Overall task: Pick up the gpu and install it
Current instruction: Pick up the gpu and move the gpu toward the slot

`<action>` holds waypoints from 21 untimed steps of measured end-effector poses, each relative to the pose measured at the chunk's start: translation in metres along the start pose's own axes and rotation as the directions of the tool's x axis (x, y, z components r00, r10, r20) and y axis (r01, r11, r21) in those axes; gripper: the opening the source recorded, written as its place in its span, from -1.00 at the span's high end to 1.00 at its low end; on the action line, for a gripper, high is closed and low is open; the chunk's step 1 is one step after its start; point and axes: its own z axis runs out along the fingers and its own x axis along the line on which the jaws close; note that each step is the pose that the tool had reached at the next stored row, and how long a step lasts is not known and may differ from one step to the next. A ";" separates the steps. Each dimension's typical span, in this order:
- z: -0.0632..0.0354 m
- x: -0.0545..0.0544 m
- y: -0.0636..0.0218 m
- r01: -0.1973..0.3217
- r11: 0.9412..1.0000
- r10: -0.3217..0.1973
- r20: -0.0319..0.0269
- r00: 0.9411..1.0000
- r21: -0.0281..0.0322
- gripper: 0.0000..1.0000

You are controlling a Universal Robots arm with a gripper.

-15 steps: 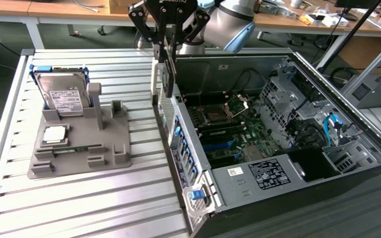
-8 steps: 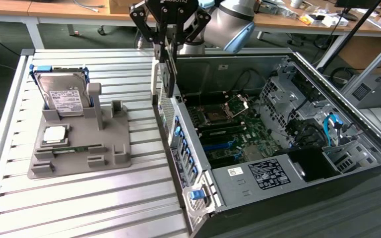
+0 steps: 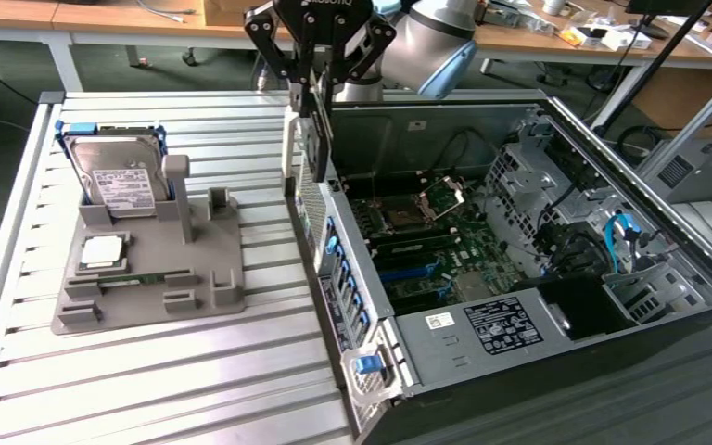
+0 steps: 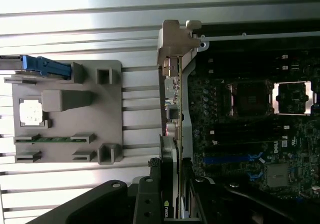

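Note:
The gpu [image 3: 316,139], a thin black card with a pale metal bracket along one edge, hangs upright from my gripper [image 3: 315,88], which is shut on its top edge. It hovers above the rear wall of the open computer case [image 3: 455,334], at the case's far corner toward the exterior view's left. In the wrist view I look down the card edge-on: the gpu [image 4: 172,129] runs from my gripper [image 4: 170,176] to its bracket end [image 4: 176,38]. It lies beside the motherboard [image 4: 250,108], apart from the slots.
A grey holder tray [image 3: 146,287] sits on the slatted metal table [image 3: 146,389] at the exterior view's left. It holds a hard drive [image 3: 115,176], a processor chip [image 3: 103,250] and a green memory stick [image 3: 140,278]. Cables and drive cages fill the case's right side.

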 end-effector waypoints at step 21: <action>0.0002 -0.005 0.0001 0.000 1.000 0.000 0.000 1.000 0.000 0.47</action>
